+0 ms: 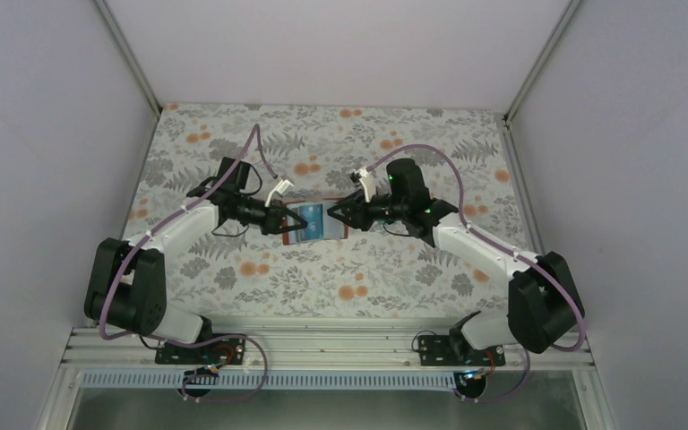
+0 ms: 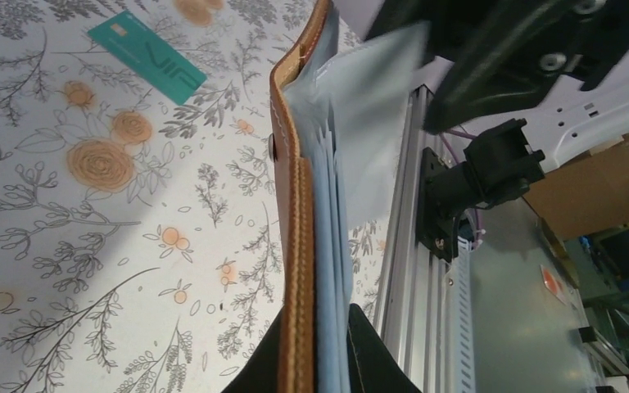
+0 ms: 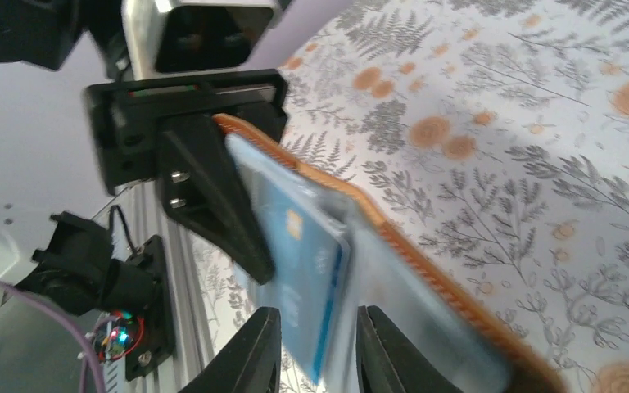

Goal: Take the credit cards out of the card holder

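Note:
The card holder (image 1: 318, 224), brown leather with pale blue-grey pockets, hangs open above the table. My left gripper (image 1: 279, 219) is shut on its left end. In the left wrist view the leather edge (image 2: 299, 205) runs up from between that gripper's (image 2: 315, 364) black fingers. A blue credit card (image 3: 303, 262) sticks out of a pocket. My right gripper (image 3: 319, 321) straddles it with its jaws narrowly open and slim gaps on both sides. A teal-green credit card (image 2: 147, 57) lies flat on the floral cloth. Any other cards are hidden.
An aluminium rail (image 1: 322, 345) carrying both arm bases runs along the table's near edge. White enclosure walls (image 1: 45, 134) stand on the left, right and back. The floral cloth (image 1: 367, 278) covers the table.

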`<state>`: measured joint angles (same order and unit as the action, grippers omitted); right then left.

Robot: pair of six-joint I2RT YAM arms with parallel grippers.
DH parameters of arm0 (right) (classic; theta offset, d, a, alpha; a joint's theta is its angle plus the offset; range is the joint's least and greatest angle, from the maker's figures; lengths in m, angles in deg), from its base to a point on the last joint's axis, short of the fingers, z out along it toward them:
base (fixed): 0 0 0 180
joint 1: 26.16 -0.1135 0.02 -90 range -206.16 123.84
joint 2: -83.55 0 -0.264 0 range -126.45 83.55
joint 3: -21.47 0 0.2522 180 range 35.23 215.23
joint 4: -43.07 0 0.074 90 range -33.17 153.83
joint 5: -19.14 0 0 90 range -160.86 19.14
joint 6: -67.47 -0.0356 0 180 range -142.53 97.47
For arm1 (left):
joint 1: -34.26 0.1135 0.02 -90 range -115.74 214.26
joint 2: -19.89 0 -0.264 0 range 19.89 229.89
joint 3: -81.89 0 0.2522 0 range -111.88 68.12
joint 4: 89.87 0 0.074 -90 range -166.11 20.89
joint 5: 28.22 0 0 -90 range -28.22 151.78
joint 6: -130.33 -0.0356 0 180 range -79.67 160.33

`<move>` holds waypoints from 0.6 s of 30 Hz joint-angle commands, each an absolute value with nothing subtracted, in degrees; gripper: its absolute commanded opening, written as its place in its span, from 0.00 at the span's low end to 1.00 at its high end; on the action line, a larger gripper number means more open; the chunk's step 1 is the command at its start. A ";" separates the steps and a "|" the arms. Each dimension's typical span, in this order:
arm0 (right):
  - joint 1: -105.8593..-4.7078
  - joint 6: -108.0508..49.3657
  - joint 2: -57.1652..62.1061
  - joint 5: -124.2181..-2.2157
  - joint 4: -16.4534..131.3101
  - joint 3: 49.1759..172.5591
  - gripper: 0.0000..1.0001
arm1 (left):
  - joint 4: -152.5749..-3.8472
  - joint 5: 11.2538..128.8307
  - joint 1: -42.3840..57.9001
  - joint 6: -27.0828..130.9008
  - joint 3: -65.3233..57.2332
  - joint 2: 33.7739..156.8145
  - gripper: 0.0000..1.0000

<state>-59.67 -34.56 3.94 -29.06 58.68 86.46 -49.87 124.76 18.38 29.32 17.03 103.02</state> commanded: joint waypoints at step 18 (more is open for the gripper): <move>-70.80 -31.76 10.54 -36.43 59.96 89.83 0.33 | -52.12 117.54 18.29 30.40 16.11 102.81 0.02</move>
<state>-69.58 -32.37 14.30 -45.67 64.32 90.65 -50.74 115.19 18.33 30.53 17.03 103.02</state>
